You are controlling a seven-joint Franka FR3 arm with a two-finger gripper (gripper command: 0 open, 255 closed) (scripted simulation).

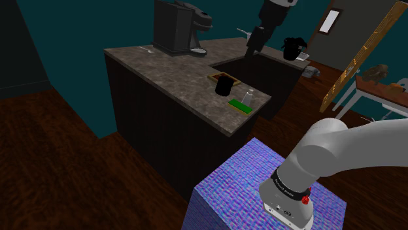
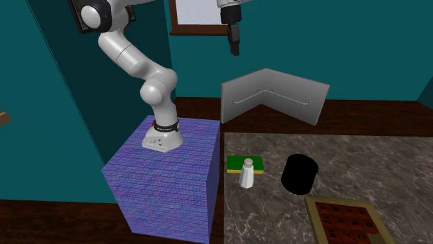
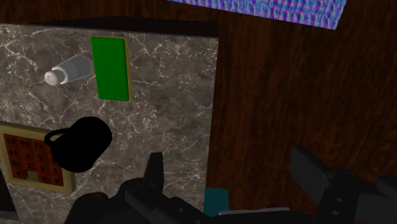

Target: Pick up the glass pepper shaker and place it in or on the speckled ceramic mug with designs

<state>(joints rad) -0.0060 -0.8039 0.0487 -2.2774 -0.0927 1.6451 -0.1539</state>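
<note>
The pepper shaker [image 2: 246, 173] is a small clear shaker with a pale perforated cap, standing upright on the marble counter [image 2: 388, 166] near its end. Right behind it lies a flat green pad [image 2: 245, 163]. The mug [image 2: 300, 173] looks plain black and stands a short way beside the shaker. In the wrist view, shaker [image 3: 67, 70], green pad [image 3: 110, 68] and mug [image 3: 83, 143] lie far below. My gripper [image 3: 232, 172] is open with nothing between its fingers, hanging high above the counter's end [image 1: 251, 51] [image 2: 235, 47].
A brown framed tile tray [image 2: 345, 216] lies next to the mug. A coffee machine [image 1: 178, 26] and a black kettle [image 1: 293, 48] stand farther along the counter. The blue stand [image 2: 166, 177] is beside the counter's end, on wooden floor.
</note>
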